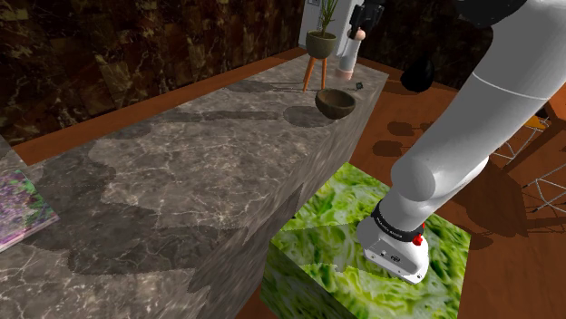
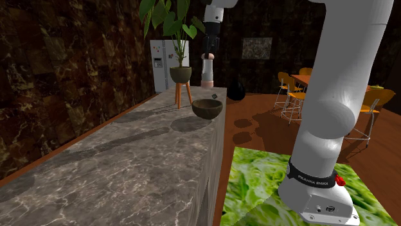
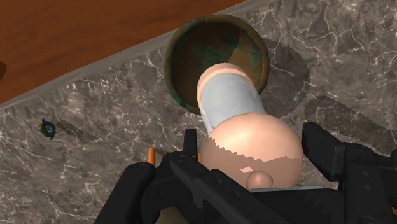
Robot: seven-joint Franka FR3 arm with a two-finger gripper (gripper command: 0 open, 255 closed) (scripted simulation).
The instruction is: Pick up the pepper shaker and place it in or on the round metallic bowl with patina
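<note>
My black gripper [image 1: 357, 33] [image 2: 209, 56] [image 3: 254, 156] is shut on the pepper shaker [image 1: 349, 56] [image 2: 207, 72] [image 3: 238, 118], a pale pink body with a light grey lower part. It hangs upright above the far end of the marble counter [image 1: 181, 181]. The round dark bowl with green patina [image 1: 336, 102] [image 2: 207, 108] [image 3: 213, 54] stands near the counter's corner. In the wrist view the shaker's lower end lines up over the bowl's inside, and one black finger [image 3: 324, 149] presses each side of the shaker.
A potted plant on a wooden tripod [image 1: 319, 50] [image 2: 180, 76] stands close beside the bowl. A tiny dark object [image 1: 360, 85] [image 3: 46, 128] lies on the counter near the edge. A purple-patterned flat thing [image 1: 18, 208] rests at the near end. Chairs [image 2: 292, 90] stand on the wooden floor.
</note>
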